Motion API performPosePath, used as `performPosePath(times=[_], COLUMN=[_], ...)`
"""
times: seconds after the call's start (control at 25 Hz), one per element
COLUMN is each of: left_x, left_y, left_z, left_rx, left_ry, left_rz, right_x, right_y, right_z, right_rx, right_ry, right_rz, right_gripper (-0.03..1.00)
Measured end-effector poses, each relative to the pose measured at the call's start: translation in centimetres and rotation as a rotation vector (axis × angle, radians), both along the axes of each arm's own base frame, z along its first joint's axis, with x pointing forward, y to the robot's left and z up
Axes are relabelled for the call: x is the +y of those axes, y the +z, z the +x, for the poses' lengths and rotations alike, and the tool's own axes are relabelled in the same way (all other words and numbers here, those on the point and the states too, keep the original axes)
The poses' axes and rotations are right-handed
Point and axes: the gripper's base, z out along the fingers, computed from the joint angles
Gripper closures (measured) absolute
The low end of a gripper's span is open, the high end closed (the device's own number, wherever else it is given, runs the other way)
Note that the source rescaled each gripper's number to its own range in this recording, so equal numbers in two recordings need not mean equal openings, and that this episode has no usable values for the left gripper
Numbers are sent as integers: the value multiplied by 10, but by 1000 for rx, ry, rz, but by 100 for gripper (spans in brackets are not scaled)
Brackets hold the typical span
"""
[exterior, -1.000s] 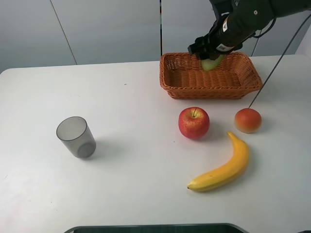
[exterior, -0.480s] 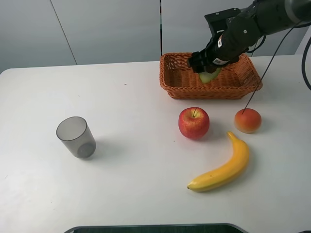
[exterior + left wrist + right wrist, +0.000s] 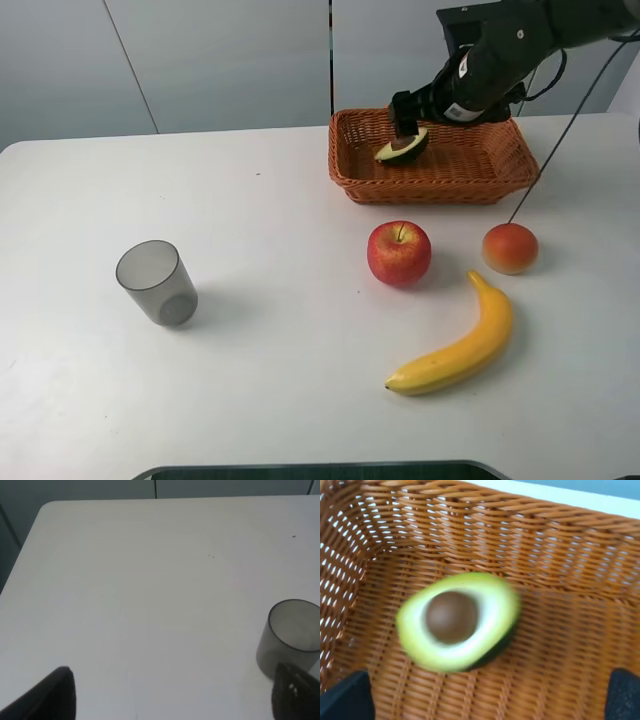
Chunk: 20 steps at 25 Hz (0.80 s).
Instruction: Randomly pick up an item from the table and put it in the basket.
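The halved avocado is in the left half of the wicker basket, flesh and brown pit facing up. In the right wrist view the avocado is blurred over the basket's woven floor. My right gripper hovers just above the avocado with its jaws wide apart and nothing between them; it also shows in the right wrist view. My left gripper is open and empty over the white table, near the grey cup.
A red apple, a red-orange round fruit and a yellow banana lie on the table in front of the basket. The grey cup stands at the left.
The right gripper lowered the avocado into the basket, then opened and let it go. The avocado now sits flesh up below the fingers. Nothing else moved.
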Motion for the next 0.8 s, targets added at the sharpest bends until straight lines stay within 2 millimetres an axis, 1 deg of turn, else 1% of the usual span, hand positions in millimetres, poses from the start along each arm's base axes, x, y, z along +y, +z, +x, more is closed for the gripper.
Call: performPosePath(times=[0.16,0.36,0.6,0.72,0.8], left_x=[0,0,0,0,0], left_y=[0,0,0,0,0], left_z=[0,0,0,0,0], left_rx=[0,0,0,0,0], left_ry=[0,0,0,0,0], left_rz=[0,0,0,0,0], right_x=[-10,-30,-63,-77,-87], right_y=[28,54,82,98,111], right_z=[-17,-40,-73,-91,-106], right_rx=[56,181,374,411,395], right_ry=[-11,-32,-119,-162,-190], right_rz=[-60,-121,-170,-173,-140], right_gripper=[-3,-3,-3,-3,-3])
